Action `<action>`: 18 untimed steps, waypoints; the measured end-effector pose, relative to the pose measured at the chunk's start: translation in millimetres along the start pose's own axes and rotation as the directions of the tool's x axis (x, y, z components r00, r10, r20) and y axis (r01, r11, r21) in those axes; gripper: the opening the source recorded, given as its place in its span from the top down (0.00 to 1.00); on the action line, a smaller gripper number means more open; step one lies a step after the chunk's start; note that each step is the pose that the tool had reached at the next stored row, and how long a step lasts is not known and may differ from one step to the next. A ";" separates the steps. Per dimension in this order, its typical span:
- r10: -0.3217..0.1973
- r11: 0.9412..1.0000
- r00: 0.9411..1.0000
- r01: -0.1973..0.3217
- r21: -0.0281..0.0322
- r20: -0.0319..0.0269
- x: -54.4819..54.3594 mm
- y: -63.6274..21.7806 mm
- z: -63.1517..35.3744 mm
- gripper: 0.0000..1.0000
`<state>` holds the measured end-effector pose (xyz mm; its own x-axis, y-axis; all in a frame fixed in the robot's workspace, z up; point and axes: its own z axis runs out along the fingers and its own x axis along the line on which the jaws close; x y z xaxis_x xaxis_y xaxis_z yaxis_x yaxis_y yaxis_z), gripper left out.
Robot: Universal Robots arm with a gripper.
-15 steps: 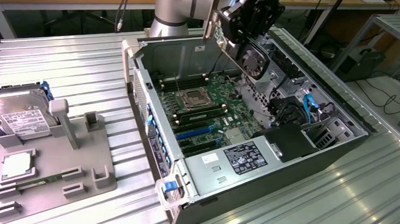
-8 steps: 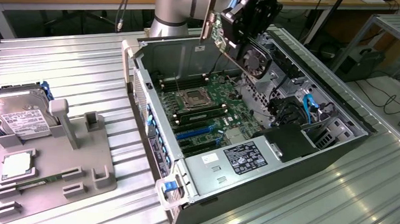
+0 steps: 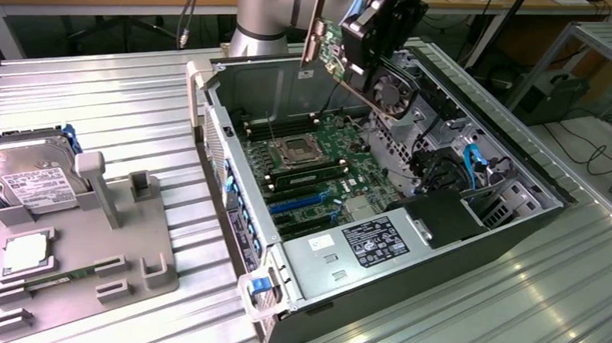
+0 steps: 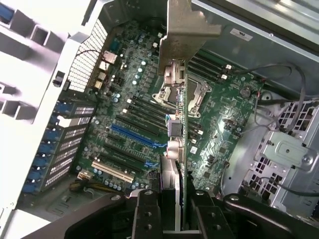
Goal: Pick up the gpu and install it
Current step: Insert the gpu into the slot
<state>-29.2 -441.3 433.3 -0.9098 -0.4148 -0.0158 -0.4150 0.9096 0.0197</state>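
The gpu (image 3: 368,62) hangs on edge above the open computer case (image 3: 513,161), its silver bracket (image 3: 315,25) toward the exterior view's left and its black fan cooler facing the exterior camera. My gripper (image 3: 380,20) is shut on its upper edge. In the wrist view the gpu (image 4: 177,129) runs edge-on from between my fingers (image 4: 147,214) out to the bracket (image 4: 187,30). It is well above the motherboard (image 4: 124,104), over the CPU socket (image 4: 192,92). The blue expansion slot (image 4: 133,135) lies off to one side of the card, not under it.
A silver hard drive (image 3: 32,179) and a small square CPU chip (image 3: 26,252) rest on a grey fixture (image 3: 127,245) at the exterior view's left. Inside the case are the power supply (image 3: 370,244), blue cables (image 3: 472,167) and a drive cage (image 4: 286,154).
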 end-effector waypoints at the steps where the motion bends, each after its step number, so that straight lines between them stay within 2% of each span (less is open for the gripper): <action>1: -0.011 1.000 1.000 0.011 0.000 0.000 0.0 0.0 0.0 0.72; 9: -0.085 0.996 0.996 0.085 -0.001 -0.002 0.0 -0.1 0.0 0.72; 18: -0.159 0.987 0.987 0.159 -0.003 -0.003 0.1 -0.1 0.2 0.72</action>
<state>-29.2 -441.4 433.1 -0.8325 -0.5538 -0.0158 -0.5540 0.8323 0.0197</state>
